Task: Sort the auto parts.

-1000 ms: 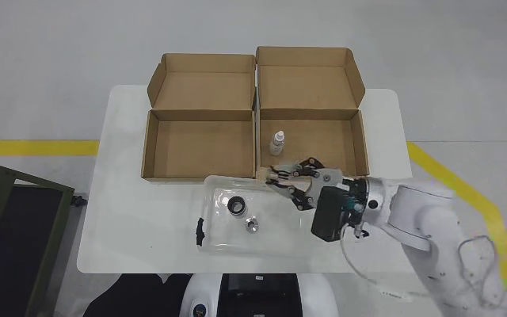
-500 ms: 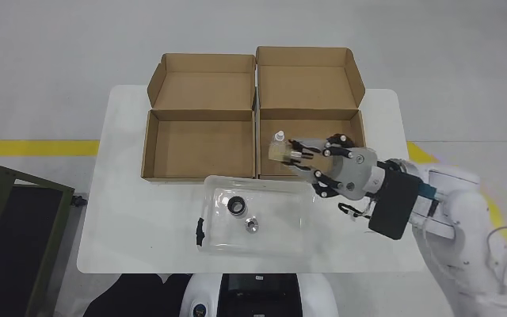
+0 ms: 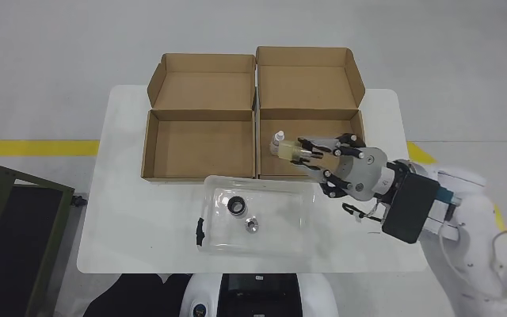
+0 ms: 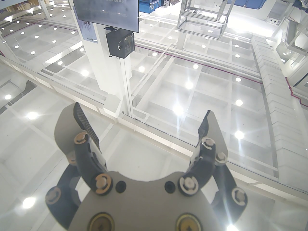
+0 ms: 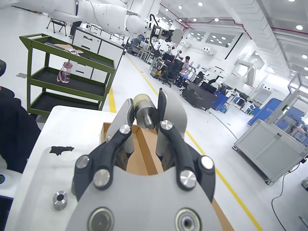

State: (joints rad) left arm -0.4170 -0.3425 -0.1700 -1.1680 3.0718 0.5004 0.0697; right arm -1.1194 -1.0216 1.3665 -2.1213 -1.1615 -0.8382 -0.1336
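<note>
Over the left side of the right cardboard box (image 3: 337, 131), the right gripper (image 3: 305, 150) clamps a threaded cylindrical part (image 3: 290, 149); dropped here, it might topple the white part (image 3: 276, 143) standing just beside.

Tight ahead, open to one side over the right box

My right gripper (image 3: 305, 153), clamped on the metal part (image 3: 290, 150), hangs over the right box (image 3: 342, 131). Straight ahead of my jaws a small white bottle (image 3: 276, 143) stands just off the part's tip, and the wall shared with the left box (image 3: 198, 150) rises right beyond it. To one side bare cardboard floor runs open to the back wall. To the other lie the box's front wall and the clear tray (image 3: 285, 231), holding a dark ring (image 3: 236, 205) and a small metal piece (image 3: 252, 225).
</note>
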